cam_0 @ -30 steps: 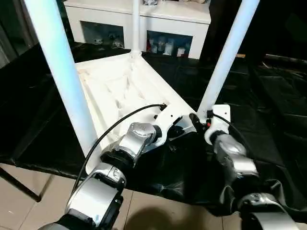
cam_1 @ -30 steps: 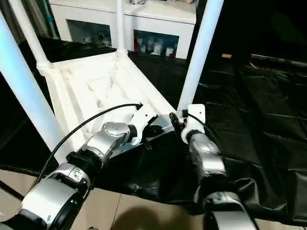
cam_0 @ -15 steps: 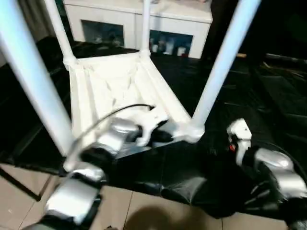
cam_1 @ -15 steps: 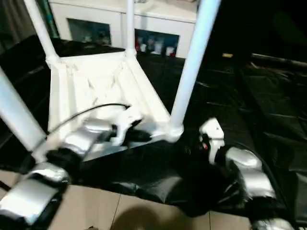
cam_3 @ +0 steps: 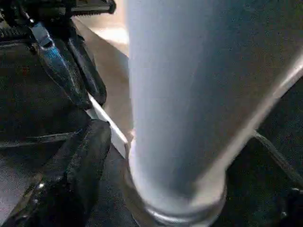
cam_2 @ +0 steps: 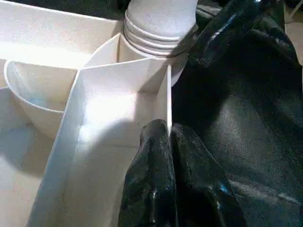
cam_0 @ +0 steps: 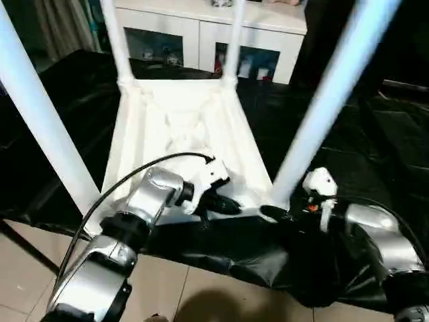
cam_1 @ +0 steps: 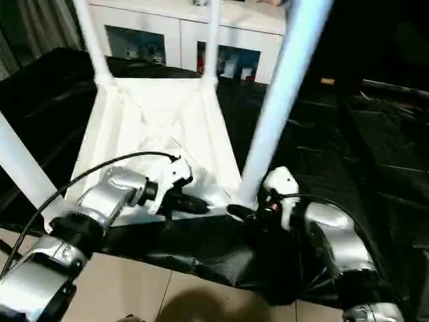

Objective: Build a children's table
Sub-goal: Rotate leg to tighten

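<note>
The children's table [cam_0: 177, 121] lies upside down on the black-covered worktop [cam_0: 60, 127], all four legs seated and pointing up. The left tool [cam_0: 226, 206] is pinched together on the near rim; the right tool [cam_0: 271, 213] stands apart around the near right leg [cam_0: 322, 114]. That leg is still being screwed tight; closing the right tool on it and twisting probably comes next, needing firm holds.

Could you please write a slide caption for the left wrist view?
Left claw shut on the upturned table's thin rim, beside a leg.
</note>
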### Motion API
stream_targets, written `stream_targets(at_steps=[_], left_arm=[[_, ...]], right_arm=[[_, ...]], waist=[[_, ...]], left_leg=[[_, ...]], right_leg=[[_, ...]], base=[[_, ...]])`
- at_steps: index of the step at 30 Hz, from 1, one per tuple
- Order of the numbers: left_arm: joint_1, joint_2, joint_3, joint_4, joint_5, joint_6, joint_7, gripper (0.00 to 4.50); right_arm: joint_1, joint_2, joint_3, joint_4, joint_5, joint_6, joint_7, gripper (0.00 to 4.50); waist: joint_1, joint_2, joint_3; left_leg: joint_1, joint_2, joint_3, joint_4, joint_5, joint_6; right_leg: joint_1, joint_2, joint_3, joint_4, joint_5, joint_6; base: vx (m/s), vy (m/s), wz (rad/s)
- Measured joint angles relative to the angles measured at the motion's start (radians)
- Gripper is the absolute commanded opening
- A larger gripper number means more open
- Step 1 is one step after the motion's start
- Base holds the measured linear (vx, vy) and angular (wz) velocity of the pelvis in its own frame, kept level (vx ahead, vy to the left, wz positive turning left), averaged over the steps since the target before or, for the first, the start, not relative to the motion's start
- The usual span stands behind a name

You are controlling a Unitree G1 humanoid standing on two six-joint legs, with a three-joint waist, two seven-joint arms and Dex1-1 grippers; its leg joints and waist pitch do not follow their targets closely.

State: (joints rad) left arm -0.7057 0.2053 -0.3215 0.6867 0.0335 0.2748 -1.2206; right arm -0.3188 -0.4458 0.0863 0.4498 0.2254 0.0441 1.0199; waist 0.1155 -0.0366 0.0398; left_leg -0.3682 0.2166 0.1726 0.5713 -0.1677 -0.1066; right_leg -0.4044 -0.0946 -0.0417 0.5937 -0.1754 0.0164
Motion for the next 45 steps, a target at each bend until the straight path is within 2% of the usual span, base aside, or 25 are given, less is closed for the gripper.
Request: stream_targets(at_steps=[3, 6, 8, 18, 23, 26, 29, 31, 35, 36, 37, 38, 41, 42, 45], left_arm=[[0.004, 0.005, -0.001, -0.012, -0.001, 0.009, -0.001, 0.00], [0.013, 0.011, -0.001, -0.029, -0.002, 0.020, -0.002, 0.00], [0.020, 0.015, -0.001, -0.043, -0.002, 0.027, -0.002, 0.00], [0.024, 0.012, 0.004, -0.046, -0.001, 0.037, 0.019, 0.00], [-0.014, -0.077, 0.045, 0.056, 0.003, 0.021, 0.195, 0.00], [-0.085, -0.170, 0.084, 0.198, 0.018, -0.017, 0.412, 0.00], [-0.093, -0.199, 0.088, 0.226, 0.022, -0.031, 0.485, 0.00], [-0.121, -0.219, 0.087, 0.269, 0.033, -0.047, 0.556, 0.00], [-0.128, -0.232, 0.087, 0.287, 0.042, -0.064, 0.593, 0.00], [-0.128, -0.232, 0.087, 0.288, 0.042, -0.066, 0.593, 0.00], [-0.128, -0.232, 0.087, 0.288, 0.042, -0.068, 0.593, 0.00], [-0.128, -0.233, 0.087, 0.288, 0.042, -0.070, 0.593, 0.00], [-0.131, -0.227, 0.089, 0.298, 0.043, -0.084, 0.592, 0.00], [-0.142, -0.226, 0.090, 0.319, 0.043, -0.096, 0.592, 0.00], [-0.156, -0.217, 0.090, 0.343, 0.044, -0.108, 0.578, 0.00]], right_arm=[[-0.008, 0.000, -0.001, 0.011, 0.000, 0.000, 0.006, 3.16], [-0.019, 0.000, -0.001, 0.026, 0.000, 0.000, 0.012, 3.03], [-0.021, 0.001, -0.001, 0.029, 0.000, -0.001, 0.016, 2.70], [-0.023, 0.024, -0.002, 0.051, -0.006, -0.014, -0.030, 2.57], [-0.050, 0.117, -0.064, 0.131, -0.024, -0.016, -0.265, 2.57], [-0.134, 0.280, -0.144, 0.233, -0.048, -0.023, -0.635, 2.56], [-0.153, 0.305, -0.148, 0.257, -0.064, -0.029, -0.750, 2.56], [-0.216, 0.341, -0.134, 0.317, -0.106, -0.031, -0.847, 2.56], [-0.244, 0.355, -0.131, 0.349, -0.120, -0.038, -0.878, 2.56], [-0.244, 0.355, -0.137, 0.352, -0.118, -0.045, -0.869, 2.88], [-0.244, 0.355, -0.140, 0.355, -0.117, -0.050, -0.865, 2.88], [-0.244, 0.355, -0.141, 0.356, -0.116, -0.053, -0.863, 3.22], [-0.234, 0.353, -0.158, 0.351, -0.094, -0.072, -0.806, 3.28], [-0.232, 0.349, -0.158, 0.352, -0.091, -0.082, -0.789, 3.43], [-0.226, 0.304, -0.154, 0.348, -0.075, -0.087, -0.683, 3.58]], waist=[[-0.001, -0.001, 0.000], [-0.002, -0.001, 0.000], [-0.002, -0.001, 0.000], [-0.006, -0.002, -0.001], [-0.019, -0.008, -0.004], [-0.036, -0.010, -0.005], [-0.039, -0.010, -0.005], [-0.047, -0.009, -0.005], [-0.052, -0.009, -0.005], [-0.052, -0.010, -0.005], [-0.052, -0.010, -0.005], [-0.052, -0.010, -0.005], [-0.053, -0.010, -0.005], [-0.053, -0.010, -0.005], [-0.054, -0.010, -0.005]], left_leg=[[0.000, 0.000, 0.000, 0.000, 0.000, 0.000], [0.000, 0.001, 0.000, 0.000, 0.000, 0.000], [0.000, 0.001, 0.000, 0.000, 0.000, 0.000], [0.002, 0.001, 0.000, 0.000, 0.000, 0.000], [0.005, 0.000, 0.000, 0.000, 0.000, -0.001], [0.003, -0.001, -0.002, 0.000, 0.000, -0.001], [0.003, -0.004, -0.003, -0.001, 0.000, -0.001], [0.001, -0.005, -0.004, -0.001, 0.000, -0.001], [0.001, -0.005, -0.004, -0.003, 0.000, -0.001], [0.000, -0.005, -0.004, -0.003, 0.000, -0.001], [0.000, -0.005, -0.004, -0.003, 0.000, -0.001], [0.000, -0.005, -0.004, -0.003, 0.000, -0.001], [0.000, -0.005, -0.004, -0.003, 0.000, -0.001], [0.000, -0.005, -0.004, -0.003, 0.000, -0.001], [0.000, -0.005, -0.004, -0.003, 0.000, -0.001]], right_leg=[[0.000, 0.000, 0.000, 0.000, -0.001, 0.000], [0.000, 0.001, 0.000, 0.000, -0.001, 0.000], [0.000, 0.001, 0.000, 0.000, -0.001, 0.000], [0.001, 0.001, 0.000, 0.001, 0.000, -0.001], [0.003, 0.001, 0.001, 0.001, 0.000, 0.000], [-0.001, 0.001, -0.001, 0.001, 0.000, 0.001], [-0.001, 0.001, 0.000, 0.001, 0.002, 0.002], [-0.001, 0.001, -0.001, 0.001, 0.003, 0.002], [-0.001, 0.001, -0.001, 0.001, 0.003, 0.002], [-0.001, 0.001, -0.001, 0.001, 0.004, 0.002], [-0.001, 0.001, -0.001, 0.001, 0.004, 0.002], [-0.001, 0.001, -0.001, 0.001, 0.004, 0.001], [-0.001, 0.001, -0.001, 0.001, 0.006, -0.002], [-0.001, 0.001, 0.000, 0.000, 0.006, -0.001], [-0.001, 0.001, 0.000, 0.000, 0.006, -0.001]], base=[[0.000, 0.000, 0.00], [0.000, 0.000, 0.00], [0.000, 0.000, 0.00], [0.000, 0.000, 0.00], [0.000, 0.000, 0.00], [0.000, 0.000, 0.00], [0.000, 0.000, 0.00], [0.000, 0.000, 0.00], [0.000, 0.000, 0.00], [0.000, 0.000, 0.00], [0.000, 0.000, 0.00], [0.000, 0.000, 0.00], [0.000, 0.000, 0.00], [0.000, 0.000, 0.00], [0.000, 0.000, 0.00]])
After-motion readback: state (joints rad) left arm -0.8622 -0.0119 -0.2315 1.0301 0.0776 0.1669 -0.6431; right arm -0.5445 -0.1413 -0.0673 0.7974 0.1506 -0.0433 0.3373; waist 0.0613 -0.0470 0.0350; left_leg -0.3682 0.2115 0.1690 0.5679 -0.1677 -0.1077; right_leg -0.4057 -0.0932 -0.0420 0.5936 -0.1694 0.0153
